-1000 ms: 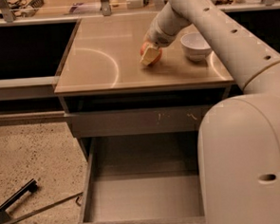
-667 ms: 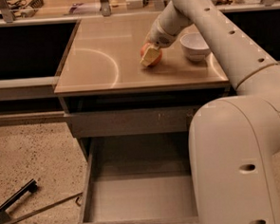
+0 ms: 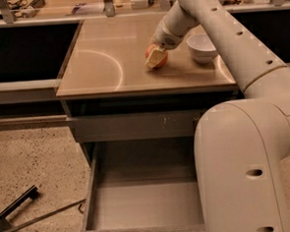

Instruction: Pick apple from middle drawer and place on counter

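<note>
The apple is red-orange and rests on the tan counter, right of its middle. My gripper reaches down from the upper right and is opening around the apple, with one pale finger across its front. The middle drawer is pulled open below, and its grey-brown floor is bare. My arm's large pale link hides the drawer's right part.
A white bowl stands on the counter just right of the apple. A shut drawer front with pale scratch marks sits above the open drawer. A black tool lies on the speckled floor at lower left. Dark recesses flank the counter.
The gripper and apple stay in the same spot on the counter. The arm's big near link has shifted a little left and covers more of the open drawer.
</note>
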Robot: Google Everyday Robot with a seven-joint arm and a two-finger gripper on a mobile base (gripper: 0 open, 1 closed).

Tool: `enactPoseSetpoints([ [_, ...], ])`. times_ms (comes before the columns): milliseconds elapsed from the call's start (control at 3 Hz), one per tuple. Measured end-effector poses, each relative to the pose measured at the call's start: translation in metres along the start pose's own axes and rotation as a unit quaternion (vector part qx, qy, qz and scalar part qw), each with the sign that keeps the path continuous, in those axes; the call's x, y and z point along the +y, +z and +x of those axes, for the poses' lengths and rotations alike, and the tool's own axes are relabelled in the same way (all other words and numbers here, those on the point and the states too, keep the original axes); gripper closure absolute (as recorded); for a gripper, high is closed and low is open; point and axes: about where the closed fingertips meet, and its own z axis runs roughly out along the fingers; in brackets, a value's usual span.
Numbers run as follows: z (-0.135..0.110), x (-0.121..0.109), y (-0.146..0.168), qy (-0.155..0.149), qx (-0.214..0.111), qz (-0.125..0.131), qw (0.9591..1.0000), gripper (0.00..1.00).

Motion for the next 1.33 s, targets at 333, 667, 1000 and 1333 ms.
enactPoseSetpoints([
  [333, 0.0, 0.0, 0.0, 0.0, 0.0, 0.0, 1.0, 0.51],
  [667, 0.0, 0.0, 0.0001, 0.0, 0.0, 0.0, 1.0, 0.28],
  [1000, 0.0, 0.0, 0.0001, 0.0, 0.0, 0.0, 1.0, 0.05],
  [1333, 0.0, 0.0001, 0.0002, 0.0, 0.0, 0.0, 1.0, 0.0],
])
